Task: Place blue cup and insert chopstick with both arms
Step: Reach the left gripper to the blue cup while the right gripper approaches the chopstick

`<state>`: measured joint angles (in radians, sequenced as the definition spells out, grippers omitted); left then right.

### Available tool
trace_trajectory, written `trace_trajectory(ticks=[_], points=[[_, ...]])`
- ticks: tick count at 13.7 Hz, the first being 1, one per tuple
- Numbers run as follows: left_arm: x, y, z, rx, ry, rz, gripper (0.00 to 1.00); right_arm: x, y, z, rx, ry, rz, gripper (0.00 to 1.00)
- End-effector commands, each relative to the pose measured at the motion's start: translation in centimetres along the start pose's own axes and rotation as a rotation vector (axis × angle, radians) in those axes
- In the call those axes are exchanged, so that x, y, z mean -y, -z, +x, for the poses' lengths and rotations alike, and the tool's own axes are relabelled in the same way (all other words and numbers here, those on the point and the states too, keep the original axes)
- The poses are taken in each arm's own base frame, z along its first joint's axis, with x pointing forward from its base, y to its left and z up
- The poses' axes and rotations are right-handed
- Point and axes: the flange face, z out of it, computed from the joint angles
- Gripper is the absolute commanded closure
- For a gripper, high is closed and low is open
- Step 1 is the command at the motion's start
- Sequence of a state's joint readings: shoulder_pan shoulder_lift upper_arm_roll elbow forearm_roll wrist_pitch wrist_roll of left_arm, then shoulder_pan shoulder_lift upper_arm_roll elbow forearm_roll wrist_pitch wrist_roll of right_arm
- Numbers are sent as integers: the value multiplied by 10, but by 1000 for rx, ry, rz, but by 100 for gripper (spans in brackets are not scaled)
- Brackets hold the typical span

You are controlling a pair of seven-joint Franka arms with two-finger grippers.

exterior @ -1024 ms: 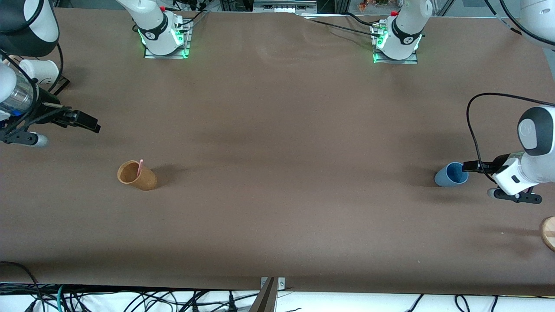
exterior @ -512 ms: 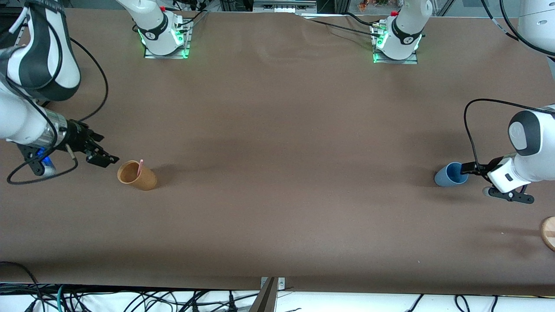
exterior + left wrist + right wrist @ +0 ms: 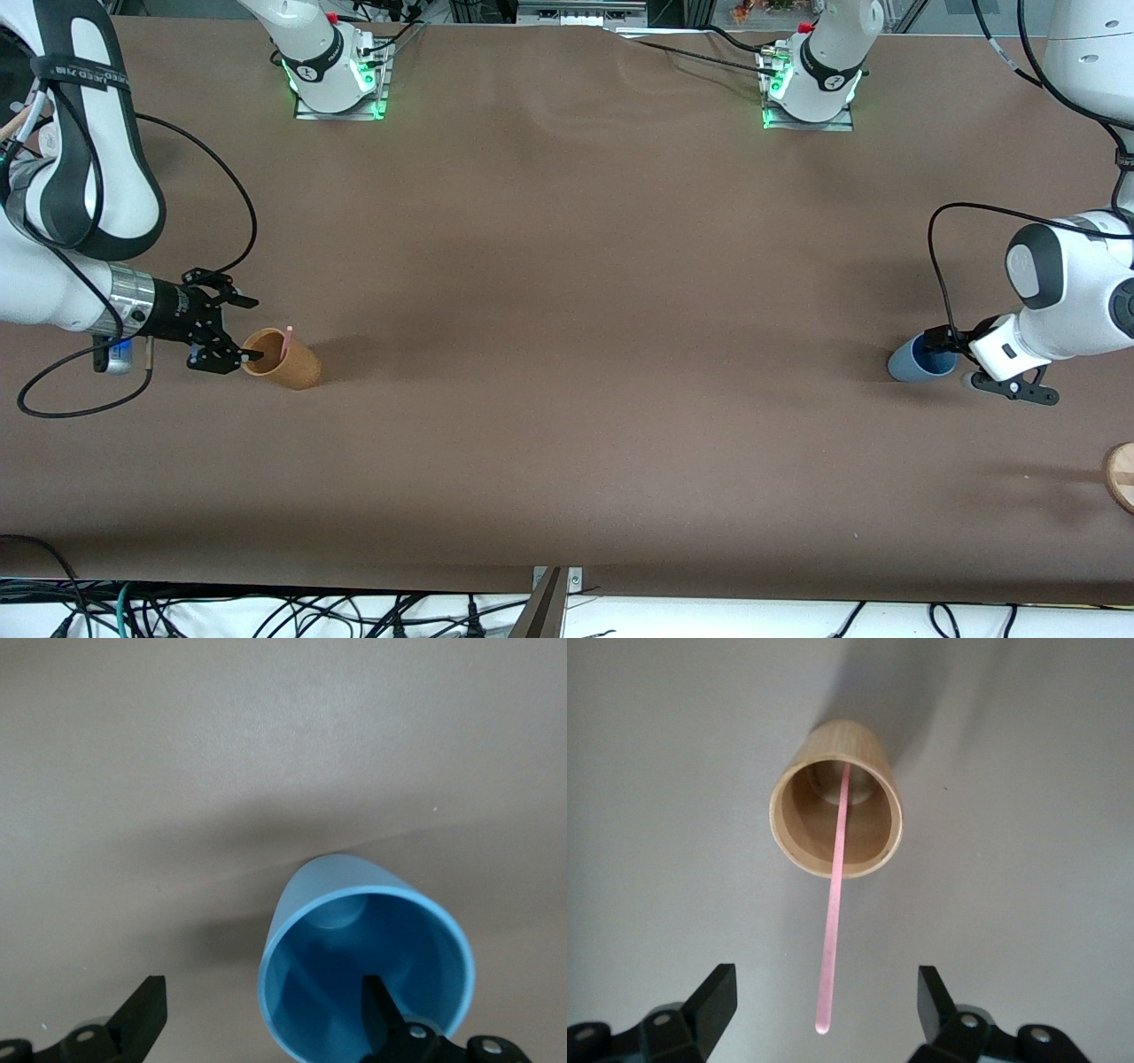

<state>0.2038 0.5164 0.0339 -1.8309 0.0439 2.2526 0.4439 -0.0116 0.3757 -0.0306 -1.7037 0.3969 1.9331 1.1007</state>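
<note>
The blue cup (image 3: 921,358) stands upright on the table (image 3: 567,354) toward the left arm's end, at about 3 o'clock from the table's middle in the front view. The left gripper (image 3: 937,338) is right at it with its jaws spread wide — in the left wrist view one finger (image 3: 383,1014) dips inside the cup's (image 3: 363,961) rim and the other finger (image 3: 142,1014) sits outside the wall, so it straddles the wall and isn't pinching it yet.

Way over at about 9 o'clock, toward the right arm's end, the chopstick (image 3: 285,343) stands leaning inside the orange-brown cup (image 3: 280,358), top end poking out above the rim. The right gripper (image 3: 232,330) is just beside that cup, fingers wide apart. In the right wrist view the chopstick's (image 3: 835,904) free end falls between the two spread fingers, nothing clamped on it.

So progress-wise I'd say we're barely started. Neither thing is grasped and the two cups are well apart. Still left, as far as I can judge — close on the cup wall, put the cup where it belongs, pull the stick out of the brown cup and drop it into the blue one.
</note>
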Motion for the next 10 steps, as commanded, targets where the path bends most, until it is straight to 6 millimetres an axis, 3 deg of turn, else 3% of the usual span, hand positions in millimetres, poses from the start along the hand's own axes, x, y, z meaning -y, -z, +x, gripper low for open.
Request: trace_trajectory(ticks=[1, 3, 4, 6, 7, 10], points=[[2, 7, -12, -14, -36, 25, 14, -3, -17, 5, 26, -26, -14, 12], [1, 9, -11, -9, -25, 22, 74, -2, -24, 5, 33, -27, -23, 26], [1, 10, -10, -10, -20, 21, 88, -2, -27, 4, 36, -25, -28, 27], [1, 11, -11, 4, -18, 13, 100, -3, -36, 7, 42, -4, -44, 42], [2, 11, -12, 5, -17, 12, 100, -2, -36, 8, 43, 14, -38, 51], [1, 11, -11, 0, -7, 3, 100, 1, -45, 13, 43, 11, -36, 50]])
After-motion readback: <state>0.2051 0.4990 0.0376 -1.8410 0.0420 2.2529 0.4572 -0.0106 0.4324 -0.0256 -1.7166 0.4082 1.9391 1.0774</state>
